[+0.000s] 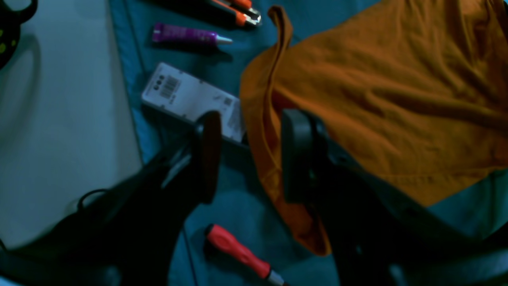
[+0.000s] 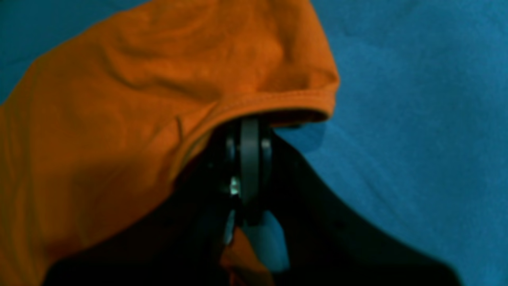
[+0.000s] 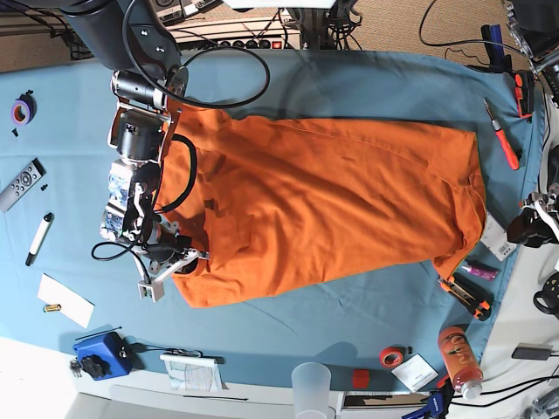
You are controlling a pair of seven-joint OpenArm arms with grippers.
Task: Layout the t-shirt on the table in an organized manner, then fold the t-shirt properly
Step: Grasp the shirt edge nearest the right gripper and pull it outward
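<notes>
Half laid out: our right gripper (image 2: 249, 131) pinches the t-shirt (image 3: 323, 205) hem shut, left gripper (image 1: 248, 155) gapes empty; folding remains.

The base view looks straight down from high above on the whole wide table with the light blue-teal cloth (image 3: 349, 323), so it is the far view. The large bright orange cloth t-shirt (image 3: 332, 205) lies across its middle.

The left wrist view sits just behind the black left gripper (image 1: 246, 155) and looks forward and down, well above the cloth. It shows one hem edge of the shirt (image 1: 377, 99) and a red-handled screwdriver (image 1: 238, 250); the base view shows this same side at its right edge.

The right wrist view looks along the black right gripper (image 2: 250, 159), extremely close and blurred. It shares with the base view the shirt corner (image 2: 158, 79) at the lower left.
</notes>
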